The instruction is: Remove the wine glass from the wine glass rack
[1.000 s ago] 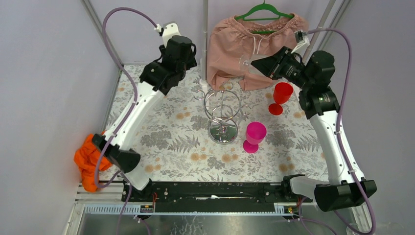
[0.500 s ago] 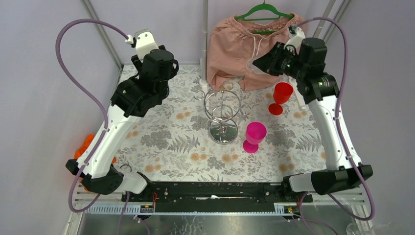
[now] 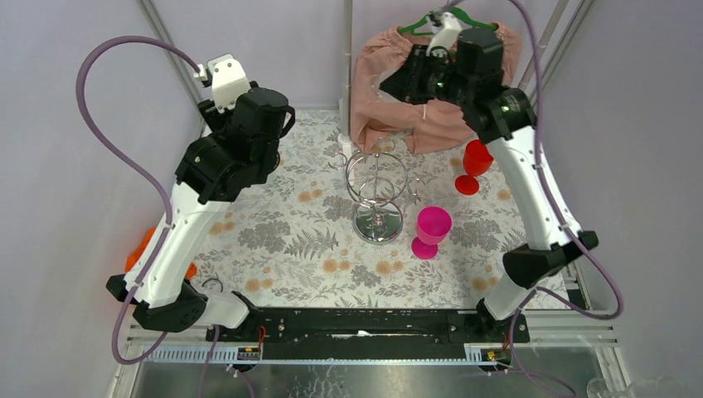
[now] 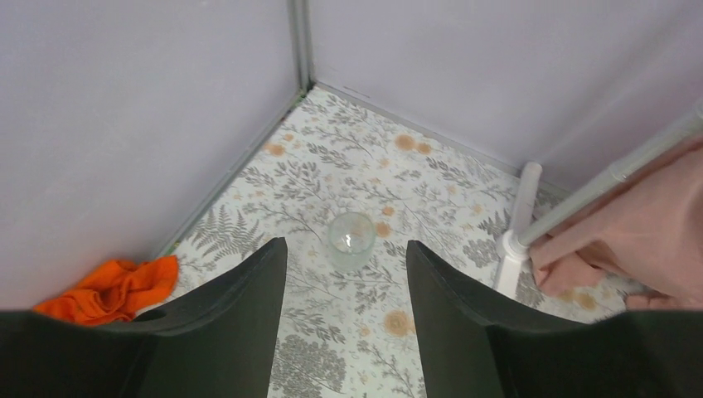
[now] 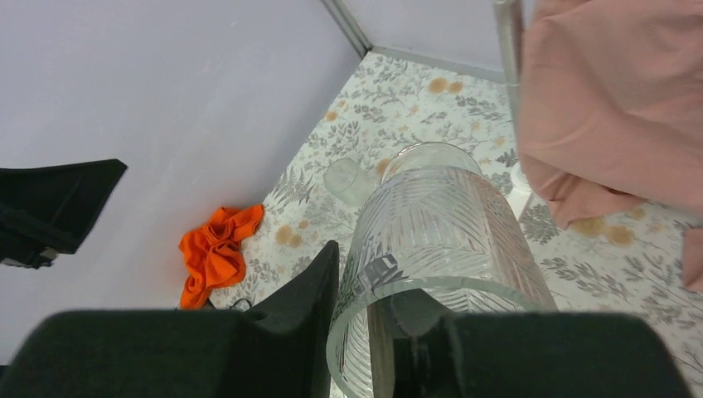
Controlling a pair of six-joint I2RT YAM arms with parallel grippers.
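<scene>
The chrome wine glass rack [image 3: 377, 176] stands mid-table on its round mirror base [image 3: 378, 222]; I see no glass on its loops. My right gripper [image 5: 373, 290] is shut on the rim of a clear ribbed wine glass [image 5: 439, 224], one finger outside and one inside. It holds the glass high at the back, in front of the pink garment, behind the rack [image 3: 396, 83]. My left gripper [image 4: 345, 249] is open and empty, raised over the back left of the table. Its fingertips are hidden under the wrist in the top view.
A small clear glass [image 4: 349, 240] stands on the floral cloth near the back left corner. A pink goblet [image 3: 431, 230] and a red goblet [image 3: 476, 162] stand right of the rack. A pink garment [image 3: 431, 75] hangs from a green hanger. An orange cloth [image 4: 116, 286] lies by the left wall.
My right arm has swung left and up with the glass, further across the front of the garment. My left arm has drawn back leftward and risen.
</scene>
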